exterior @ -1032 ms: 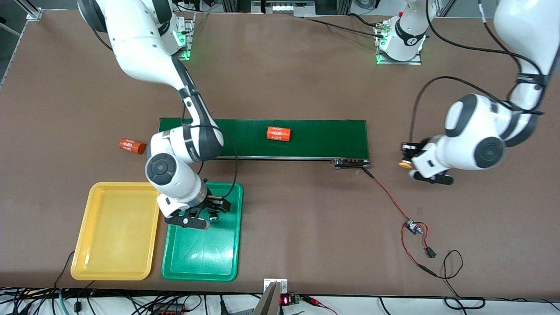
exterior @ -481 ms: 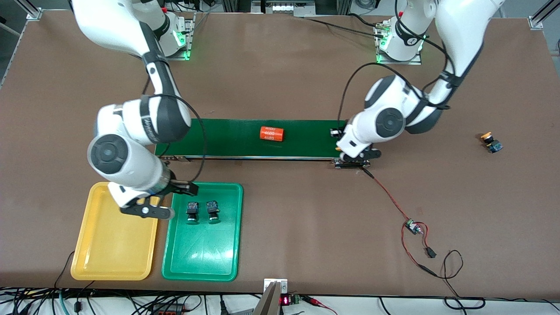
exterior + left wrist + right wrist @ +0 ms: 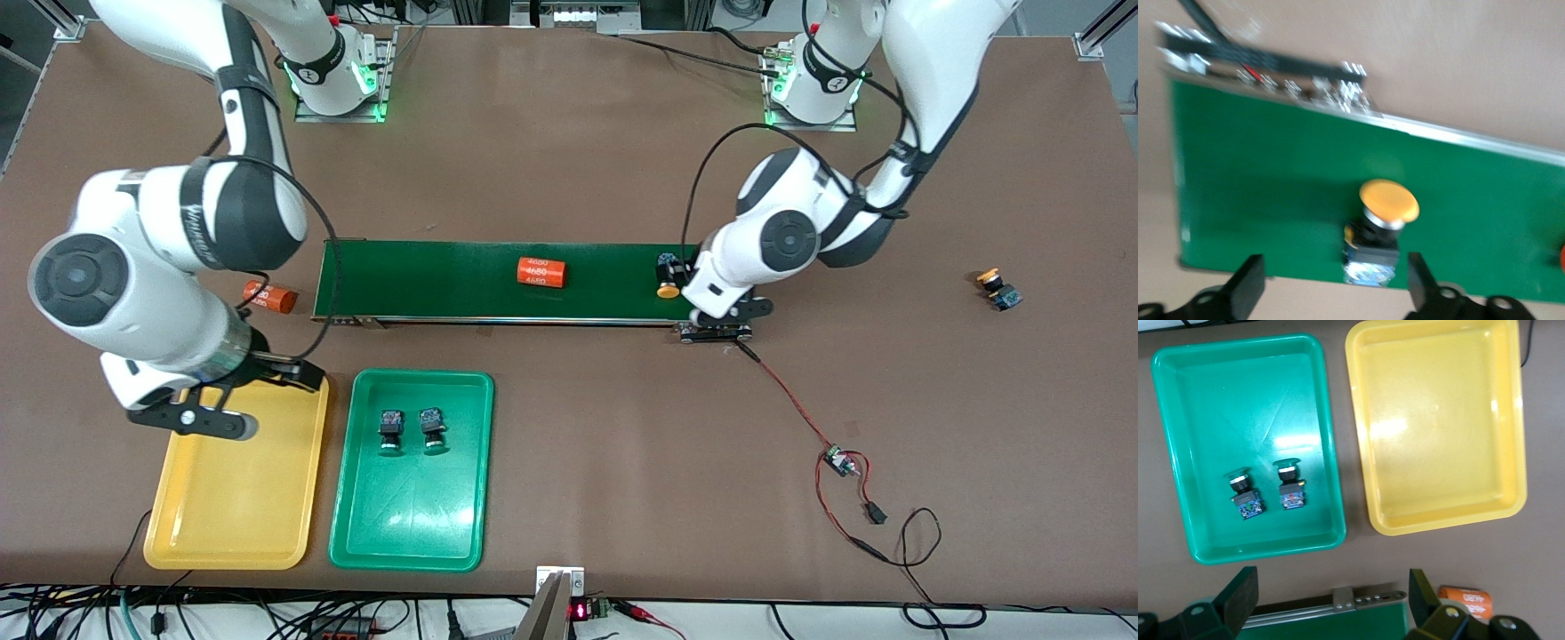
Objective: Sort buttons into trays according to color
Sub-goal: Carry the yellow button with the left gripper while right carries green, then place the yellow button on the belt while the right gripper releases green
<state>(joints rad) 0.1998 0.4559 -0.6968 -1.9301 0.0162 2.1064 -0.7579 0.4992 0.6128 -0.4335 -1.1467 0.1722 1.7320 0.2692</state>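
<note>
Now, the yellow button (image 3: 666,277) lay on the conveyor belt (image 3: 462,280) at the left arm's end, cap toward the front camera. You needed to lift the left tool (image 3: 1331,293) straight off, not nudging it. Left tool was spread, straddling the button, holding nothing. Right tool (image 3: 1328,607) was spread too, empty, over the yellow tray (image 3: 231,524). Two green buttons (image 3: 411,429) sat in the green tray (image 3: 409,533); another yellow button (image 3: 997,289) lay on the surface.

Bright even light; left wrist view blurred.
</note>
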